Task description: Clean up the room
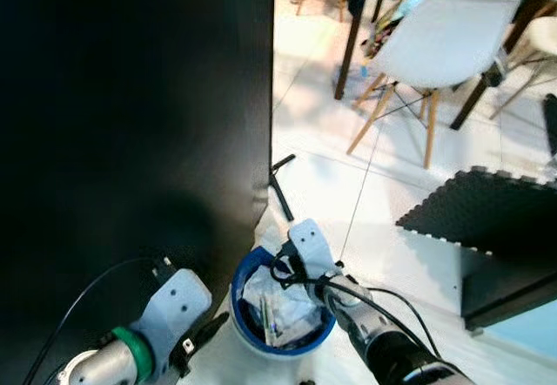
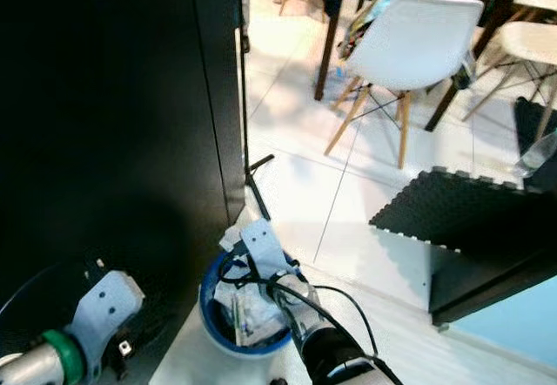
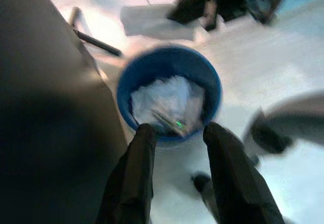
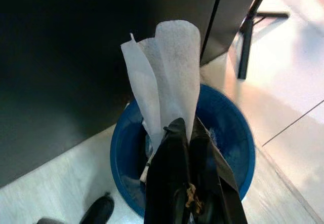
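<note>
A round blue bin (image 1: 246,273) stands on the pale floor (image 1: 383,193), close against the foot of a tall black cabinet (image 1: 130,141), and it is stuffed with crumpled white plastic and paper waste (image 1: 283,311), among it a slim item with a green mark (image 3: 177,124) whose nature cannot be told. The right gripper (image 4: 188,133) hangs directly over the bin's mouth, its two black fingers pressed together on a sheet of white tissue paper (image 4: 169,72); the sheet stands up curled beyond the fingertips, above the bin's far rim and against the dark cabinet side. The left gripper (image 3: 174,128) is beside the bin on the cabinet side, its fingers (image 3: 140,148) spread apart with nothing between them, the tips just at the bin's near rim. Beyond the right gripper, a thin black stand leg (image 1: 280,189) rests on the floor at the cabinet's corner. Farther off from both grippers stand a white chair with wooden legs (image 1: 435,41) and a dark foam mat (image 1: 479,206). No label or writing can be read on the bin or its contents.
</note>
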